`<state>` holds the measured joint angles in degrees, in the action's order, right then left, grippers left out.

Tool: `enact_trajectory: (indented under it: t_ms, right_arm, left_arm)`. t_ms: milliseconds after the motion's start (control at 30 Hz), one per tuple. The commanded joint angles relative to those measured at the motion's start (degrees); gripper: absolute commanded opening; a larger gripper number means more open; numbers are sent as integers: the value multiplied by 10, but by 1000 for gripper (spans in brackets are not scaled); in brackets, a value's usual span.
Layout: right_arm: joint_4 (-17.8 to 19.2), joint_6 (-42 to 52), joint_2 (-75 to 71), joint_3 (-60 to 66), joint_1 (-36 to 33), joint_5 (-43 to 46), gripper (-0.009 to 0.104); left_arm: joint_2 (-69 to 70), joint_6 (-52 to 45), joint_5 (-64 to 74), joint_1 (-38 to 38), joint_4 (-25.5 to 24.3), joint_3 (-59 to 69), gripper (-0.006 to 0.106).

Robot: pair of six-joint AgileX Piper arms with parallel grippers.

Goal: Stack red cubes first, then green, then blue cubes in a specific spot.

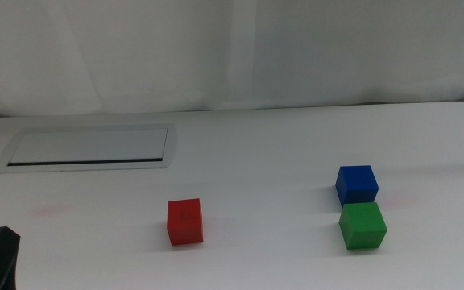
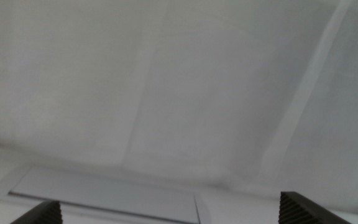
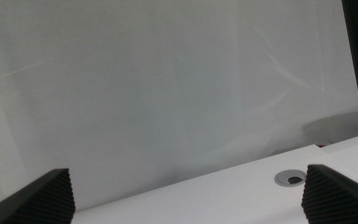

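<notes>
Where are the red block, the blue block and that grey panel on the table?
red block [image 1: 185, 222], middle view, front face.
blue block [image 1: 356, 184], middle view, front face.
grey panel [image 1: 89, 147], middle view, flat middle; also seen in the left wrist view [image 2: 104, 198].

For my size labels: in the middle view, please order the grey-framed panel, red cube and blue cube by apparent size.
1. grey-framed panel, clearly largest.
2. red cube and blue cube: they look about alike, so I do not rank them.

Left gripper [image 2: 169, 214] open, jaws wide apart. Just beyond them, grey-framed panel [image 2: 104, 198] flat on white surface [image 2: 241, 205]. Behind panel, white curtain [image 2: 179, 81].
</notes>
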<state>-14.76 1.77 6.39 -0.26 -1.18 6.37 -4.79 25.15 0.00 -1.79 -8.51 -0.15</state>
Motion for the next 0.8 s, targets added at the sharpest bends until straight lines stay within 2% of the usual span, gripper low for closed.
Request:
enact_trajectory:
  t_ms: [0, 233, 433, 500, 700, 767]
  right_arm:
    - [0, -2, 1, 9, 0, 7, 103]
    - [0, -3, 1, 9, 0, 7, 103]
    - [0, -3, 1, 9, 0, 7, 103]
    - [0, -3, 1, 9, 0, 7, 103]
    - [0, -3, 1, 9, 0, 5, 103]
    - [0, -3, 1, 9, 0, 4, 103]
  left_arm:
    - [1, 7, 20, 1, 4, -8, 86]
    - [1, -6, 102, 1, 4, -79, 86]
    - [-38, -30, 251, 1, 19, -197, 86]
    - [-74, -69, 290, 1, 53, -240, 86]
    - [-202, -221, 313, 1, 231, -352, 86]
    - [-250, -269, 313, 1, 269, -389, 86]
